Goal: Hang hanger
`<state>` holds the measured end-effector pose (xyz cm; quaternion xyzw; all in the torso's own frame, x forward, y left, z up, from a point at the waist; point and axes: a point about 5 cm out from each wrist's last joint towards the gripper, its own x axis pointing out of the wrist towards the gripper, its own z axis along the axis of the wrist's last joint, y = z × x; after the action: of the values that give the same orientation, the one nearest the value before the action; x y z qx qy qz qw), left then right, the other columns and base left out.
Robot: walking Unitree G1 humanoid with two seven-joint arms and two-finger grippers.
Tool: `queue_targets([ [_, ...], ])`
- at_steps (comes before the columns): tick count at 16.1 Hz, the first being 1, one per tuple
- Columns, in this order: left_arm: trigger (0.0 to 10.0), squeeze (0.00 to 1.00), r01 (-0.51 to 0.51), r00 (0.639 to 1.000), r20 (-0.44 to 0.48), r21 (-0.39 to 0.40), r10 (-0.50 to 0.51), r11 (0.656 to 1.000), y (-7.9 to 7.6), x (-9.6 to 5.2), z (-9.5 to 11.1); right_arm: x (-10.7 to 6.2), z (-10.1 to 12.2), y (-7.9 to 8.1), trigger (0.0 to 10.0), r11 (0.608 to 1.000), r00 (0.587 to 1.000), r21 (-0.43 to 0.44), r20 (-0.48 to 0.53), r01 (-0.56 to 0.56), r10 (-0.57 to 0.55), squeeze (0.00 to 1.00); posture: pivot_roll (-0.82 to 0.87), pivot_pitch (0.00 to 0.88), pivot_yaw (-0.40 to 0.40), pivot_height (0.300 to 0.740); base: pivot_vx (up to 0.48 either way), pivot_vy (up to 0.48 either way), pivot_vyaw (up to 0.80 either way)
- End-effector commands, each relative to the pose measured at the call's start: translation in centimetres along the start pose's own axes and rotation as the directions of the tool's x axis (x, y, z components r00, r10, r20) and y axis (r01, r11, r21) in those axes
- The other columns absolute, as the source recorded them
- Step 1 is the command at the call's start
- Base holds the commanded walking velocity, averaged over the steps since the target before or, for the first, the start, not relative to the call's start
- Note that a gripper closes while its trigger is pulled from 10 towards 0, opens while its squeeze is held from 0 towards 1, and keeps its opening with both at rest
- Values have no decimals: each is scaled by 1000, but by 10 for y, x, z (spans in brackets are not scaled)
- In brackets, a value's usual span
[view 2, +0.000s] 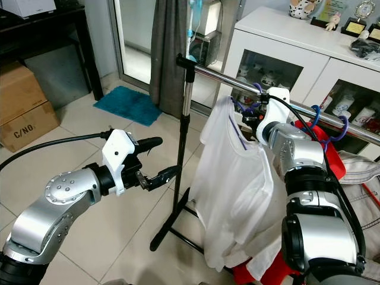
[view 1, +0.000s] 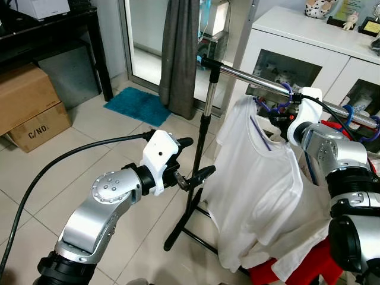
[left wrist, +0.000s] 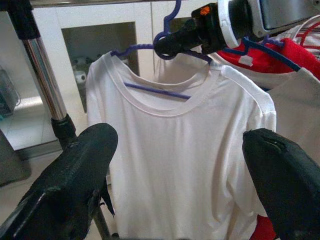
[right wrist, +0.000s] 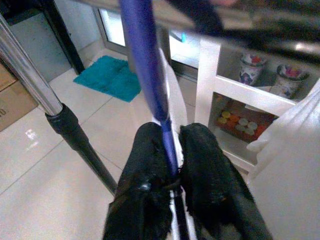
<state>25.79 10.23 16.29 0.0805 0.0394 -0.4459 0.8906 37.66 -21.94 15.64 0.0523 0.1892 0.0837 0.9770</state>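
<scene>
Nearest the camera, left gripper (view 1: 191, 160) hovers beside the rack's upright pole (view 1: 205, 127), fingers spread wide, holding nothing, aimed at the white T-shirt (view 1: 261, 190). Farther back at the chrome rail (view 1: 249, 76), right gripper (right wrist: 172, 165) is clamped on the purple hanger (left wrist: 150, 90) neck; hanger hook over the rail near its pole end, bar running roughly along the rail, shirt draped straight down, a blue hanger (view 1: 356, 122) farther along.

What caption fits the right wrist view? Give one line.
Right gripper shut on blue hanger beside the chrome rail.
</scene>
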Motion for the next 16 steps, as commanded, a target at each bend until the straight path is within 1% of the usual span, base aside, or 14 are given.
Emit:
queue_targets([
  [1, 10000, 0, -9, 1000, -2, 8, 9, 1000, -1, 1, 2, -4, 3, -5, 0, 1000, 1000, -9, 9, 14, -14, 0, 24, 0, -90, 740, 0, 0, 0],
  [4, 10000, 0, -83, 996, 9, 17, 83, 996, 7, 2, 3, -8, 3, -5, 0, 1000, 1000, -5, 17, 13, -13, 0, 24, 0, -90, 740, 0, 0, 0],
  [6, 10000, 0, -165, 986, 27, 80, 164, 983, 13, 4, 2, -10, 4, -6, 0, 1000, 1000, -1, 21, 14, -13, 0, 24, 0, -86, 740, 0, 0, 0],
  [7, 10000, 0, -130, 991, 39, 69, 127, 989, 10, 4, 1, -11, 3, -7, 0, 1000, 1000, 0, 24, 15, -15, 0, 23, 0, -86, 740, 0, 0, 0],
  [8, 10000, 0, -123, 992, 37, 68, 121, 990, 8, 4, 0, -13, 3, -7, 0, 1000, 1000, 1, 27, 15, -15, 0, 22, 0, -85, 740, 0, 0, 0],
  [9, 10000, 0, -134, 991, 35, 62, 132, 989, 8, 5, 0, -14, 5, -7, 0, 1000, 999, 0, 38, 13, -13, 0, 23, 0, -85, 740, 0, 0, 0],
  [10, 10000, 0, -180, 982, 62, 15, 178, 984, 10, 7, 3, -19, 12, -5, 0, 1000, 997, -31, 76, 5, -3, 0, 25, 0, -87, 740, 0, 0, 0],
  [11, 10000, 0, -190, 979, 70, 8, 189, 982, 10, 8, 4, -21, 13, -4, 0, 999, 997, -45, 83, 4, 0, 0, 25, 0, -87, 740, 0, 0, 0],
  [12, 10000, 0, -203, 977, 79, 35, 199, 979, 10, 9, 4, -25, 19, -4, 0, 998, 993, -58, 115, 12, -6, 0, 23, 0, -89, 740, 0, 0, 0],
  [13, 10000, 0, -230, 970, 87, 22, 228, 973, 11, 10, 4, -29, 22, -3, 0, 997, 991, -74, 134, 20, -10, 0, 23, 0, -89, 740, 0, 0, 0],
  [15, 10000, 0, -260, 963, 64, -16, 260, 966, 14, 10, 1, -33, 20, 0, 0, 996, 991, -88, 136, 17, -5, 0, 23, 0, -91, 740, 0, 0, 0],
  [16, 10000, 0, -269, 961, 62, -7, 269, 963, 16, 10, 1, -36, 17, 4, 0, 996, 990, -92, 138, 12, 1, 0, 23, 0, -91, 740, 0, 0, 0],
])
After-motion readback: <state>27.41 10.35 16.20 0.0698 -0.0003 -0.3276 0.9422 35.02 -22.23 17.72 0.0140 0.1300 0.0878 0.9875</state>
